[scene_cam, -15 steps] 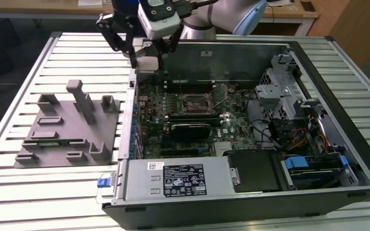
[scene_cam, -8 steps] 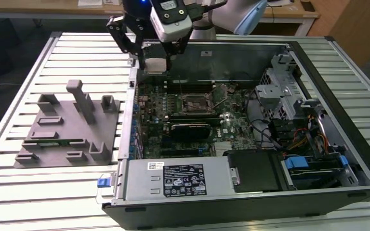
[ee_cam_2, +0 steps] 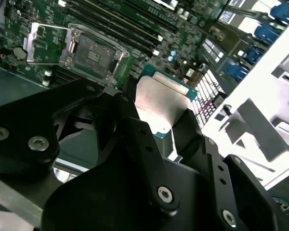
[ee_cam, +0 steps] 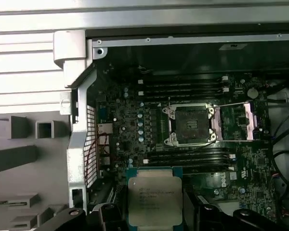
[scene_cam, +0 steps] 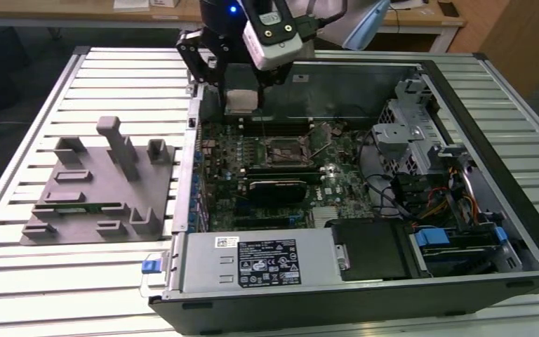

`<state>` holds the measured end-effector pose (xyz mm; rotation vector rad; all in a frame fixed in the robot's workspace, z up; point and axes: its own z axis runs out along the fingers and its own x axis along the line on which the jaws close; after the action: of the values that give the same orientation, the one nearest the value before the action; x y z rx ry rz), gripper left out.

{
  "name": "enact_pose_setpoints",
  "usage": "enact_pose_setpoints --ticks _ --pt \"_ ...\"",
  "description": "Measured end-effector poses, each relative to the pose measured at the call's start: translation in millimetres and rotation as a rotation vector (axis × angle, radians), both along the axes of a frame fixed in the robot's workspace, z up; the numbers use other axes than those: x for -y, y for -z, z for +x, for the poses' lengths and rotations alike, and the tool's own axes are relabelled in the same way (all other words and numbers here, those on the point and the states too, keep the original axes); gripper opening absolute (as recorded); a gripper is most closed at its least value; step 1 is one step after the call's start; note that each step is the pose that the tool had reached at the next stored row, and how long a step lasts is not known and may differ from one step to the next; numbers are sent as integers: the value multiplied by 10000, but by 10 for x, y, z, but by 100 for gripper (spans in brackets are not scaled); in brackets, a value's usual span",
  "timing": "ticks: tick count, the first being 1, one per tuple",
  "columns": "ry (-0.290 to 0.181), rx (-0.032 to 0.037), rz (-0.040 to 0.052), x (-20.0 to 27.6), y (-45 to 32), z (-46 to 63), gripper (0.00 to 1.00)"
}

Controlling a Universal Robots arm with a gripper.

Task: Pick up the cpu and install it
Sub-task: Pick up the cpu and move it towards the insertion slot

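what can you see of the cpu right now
The cpu is a flat square chip with a dull silver metal top plate, faint print on it, and a thin green-blue rim. The gripper holds it by two opposite edges, up in the air over the motherboard inside the open computer case. It is not in the socket, which lies open and empty a little way off.

exterior view above case [scene_cam: 344,309], both wrist views close, share mobo [ee_cam: 130,125] [ee_cam_2: 14,21]
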<state>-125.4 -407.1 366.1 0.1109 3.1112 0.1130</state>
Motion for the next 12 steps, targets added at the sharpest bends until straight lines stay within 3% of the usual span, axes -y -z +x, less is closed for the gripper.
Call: enact_pose_setpoints --ticks 12 --pt "0 -44 0 -2 113 277 55"
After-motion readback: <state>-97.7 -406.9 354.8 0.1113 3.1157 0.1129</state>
